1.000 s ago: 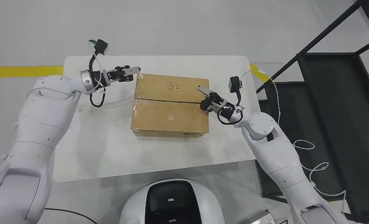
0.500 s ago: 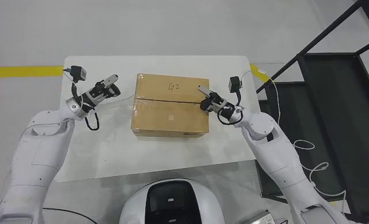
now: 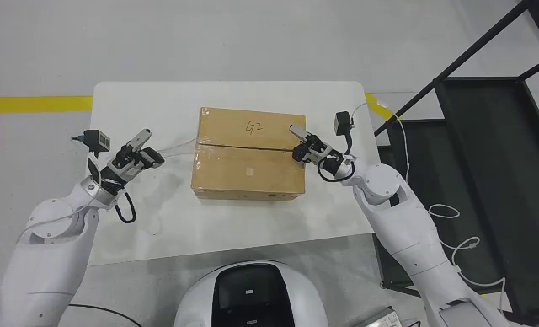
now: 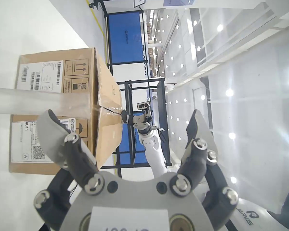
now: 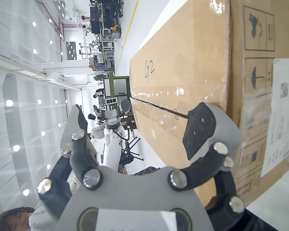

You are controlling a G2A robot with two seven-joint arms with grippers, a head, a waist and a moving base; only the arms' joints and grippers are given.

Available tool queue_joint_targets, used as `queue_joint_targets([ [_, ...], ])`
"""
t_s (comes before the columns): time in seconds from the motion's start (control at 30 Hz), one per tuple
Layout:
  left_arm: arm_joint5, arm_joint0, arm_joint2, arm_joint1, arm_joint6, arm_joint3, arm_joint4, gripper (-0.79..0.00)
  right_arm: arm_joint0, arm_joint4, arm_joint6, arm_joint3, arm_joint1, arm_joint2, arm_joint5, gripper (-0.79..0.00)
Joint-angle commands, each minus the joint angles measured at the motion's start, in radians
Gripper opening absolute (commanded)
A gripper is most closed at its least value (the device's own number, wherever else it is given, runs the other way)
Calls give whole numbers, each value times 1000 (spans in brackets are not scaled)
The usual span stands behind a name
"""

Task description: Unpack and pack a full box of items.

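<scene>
A brown cardboard box (image 3: 248, 158) stands in the middle of the white table, its top flaps down with a dark seam (image 3: 244, 145) across them. My left gripper (image 3: 148, 147) is open, left of the box and apart from it. A clear strip of tape (image 3: 174, 147) stretches from the box's left side towards it. In the left wrist view the tape (image 4: 38, 102) runs across the labelled box side (image 4: 55, 111), just beyond one finger (image 4: 53, 131). My right gripper (image 3: 296, 143) is open at the box's right top edge; one pad (image 5: 200, 126) lies by the seam.
The table (image 3: 135, 226) has bare surface left of and in front of the box. A black metal frame (image 3: 472, 116) stands close off the table's right side, with a white cable (image 3: 396, 125) beside it. A yellow line (image 3: 42, 102) marks the floor at the left.
My left gripper has drawn back from the box's left top edge, leftward and toward the table's front, with the tape strip stretching out after it. The right arm and box have stayed still.
</scene>
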Motion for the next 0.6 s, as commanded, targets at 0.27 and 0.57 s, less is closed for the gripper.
queue_joint_targets([
  [0.27,83,7,7,-3,47,33,3,0,0,0,0,0,0,0,0,0],
  [0.57,133,18,75,-26,168,134,15,0,0,0,0,0,0,0,0,0],
])
